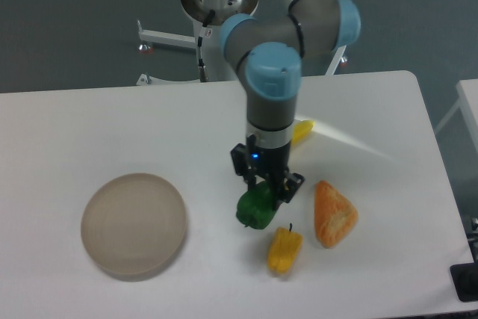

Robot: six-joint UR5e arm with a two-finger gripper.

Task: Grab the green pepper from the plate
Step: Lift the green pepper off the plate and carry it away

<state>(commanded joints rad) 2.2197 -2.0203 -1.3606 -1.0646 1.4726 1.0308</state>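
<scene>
The green pepper is a small glossy dark-green lump held in my gripper, which is shut on it over the table, right of centre. It sits just above and left of the yellow pepper. The plate, a round beige dish, lies at the front left with nothing on it, well to the left of the gripper. The pepper is off the tabletop, not resting on it.
A yellow pepper with a dark stem lies just below the held pepper. An orange wedge-shaped piece lies to its right. A banana is partly hidden behind the arm. The table's right edge is well away from the gripper.
</scene>
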